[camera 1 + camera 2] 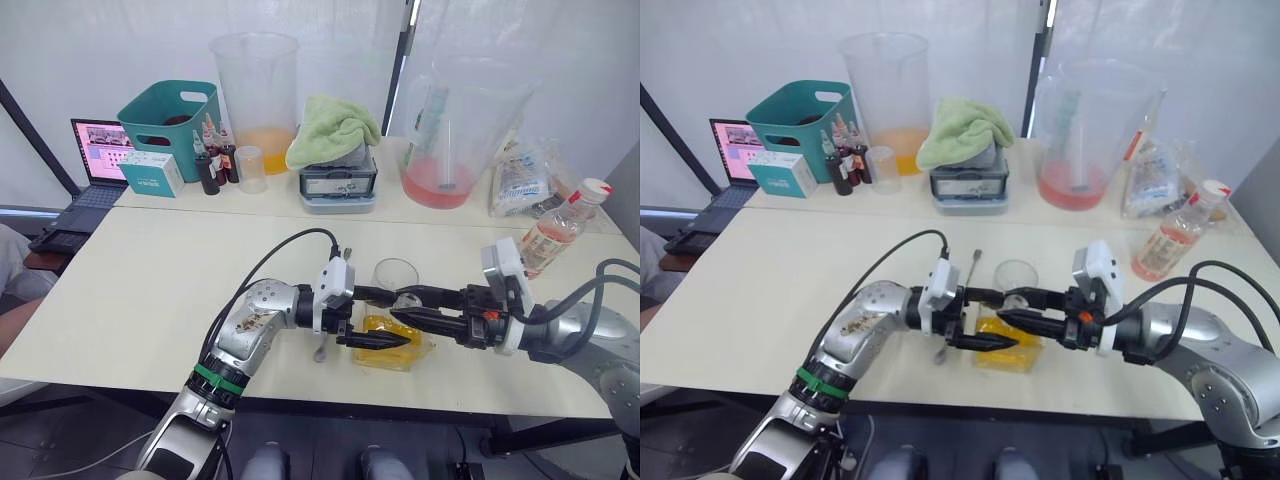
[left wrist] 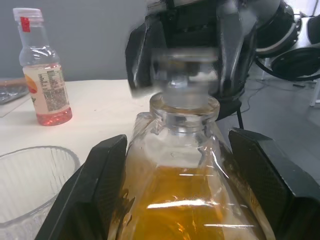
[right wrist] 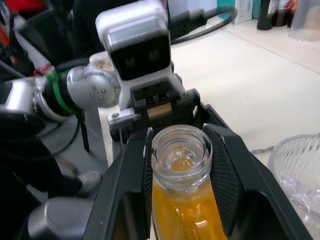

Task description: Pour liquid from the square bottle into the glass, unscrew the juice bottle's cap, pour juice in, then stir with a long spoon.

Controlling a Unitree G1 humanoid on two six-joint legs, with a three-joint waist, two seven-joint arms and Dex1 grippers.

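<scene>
At the near edge of the table (image 1: 150,300), early going — the glass (image 1: 395,277) apparently empty, the square bottle (image 1: 392,342) nearly full of yellow-orange liquid and standing upright between the two arms, just in front of the glass. Nothing poured yet; juice bottle (image 1: 557,227) upright and well apart at the robot's right, its cap (image 1: 596,187) still on; uncapping, second pour and stirring all left. Long spoon (image 1: 974,263) on the table behind the left arm. Left gripper (image 1: 385,318) clamped across the bottle's flat sides. Right gripper (image 1: 425,308) reaching in from the opposite side, fingers closed on the bottle's clear stopper, lifting it off the neck.
</scene>
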